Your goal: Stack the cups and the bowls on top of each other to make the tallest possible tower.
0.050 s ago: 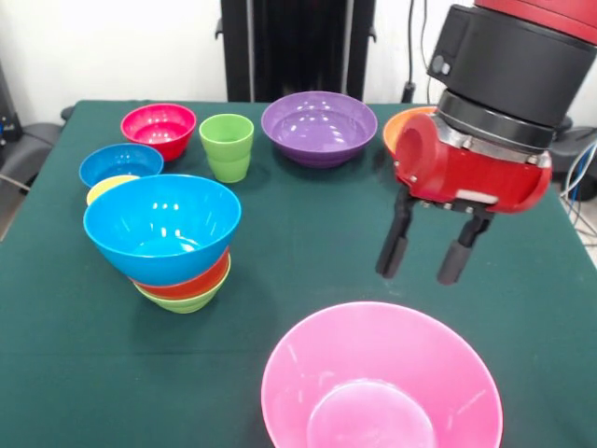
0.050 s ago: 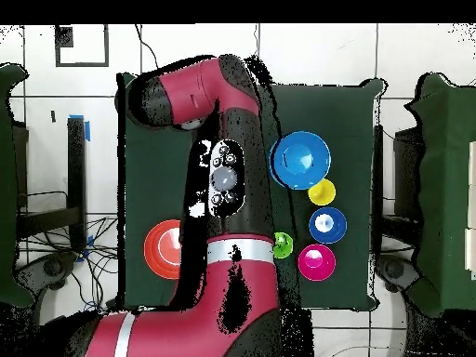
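Gripper fingers spread, empty, above green worktop beyond large glossy pink plastic bowl. Tower: tilted light-blue bowl atop orange-red and green bowls. Light-green plastic tumbler beside purple bowl.

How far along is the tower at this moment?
Done: a three-bowl pile, light blue bowl on an orange-red bowl on a small green one. In hand: nothing; the gripper hangs open and empty above the pink bowl. Left: the purple bowl, green cup and the others remain loose.
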Tool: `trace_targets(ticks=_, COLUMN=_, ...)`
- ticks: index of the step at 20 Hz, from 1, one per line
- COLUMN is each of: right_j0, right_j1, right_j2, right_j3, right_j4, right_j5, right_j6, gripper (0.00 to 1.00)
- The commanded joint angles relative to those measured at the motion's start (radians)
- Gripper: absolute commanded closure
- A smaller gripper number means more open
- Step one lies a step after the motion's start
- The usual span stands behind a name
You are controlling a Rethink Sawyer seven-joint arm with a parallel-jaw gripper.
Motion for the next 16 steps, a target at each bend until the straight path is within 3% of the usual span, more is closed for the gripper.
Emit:
trace_targets(ticks=1, right_j0=0.044, right_j1=0.073, right_j2=0.023, right_j3=-0.083, right_j4=0.030, right_j5=0.052, right_j6=0.196, gripper=0.00)
trace_targets(ticks=16, right_j0=0.100, right_j1=0.172, right_j2=-0.051, right_j3=-0.145, right_j4=0.037, right_j5=0.011, right_j6=0.225, gripper=0.00)
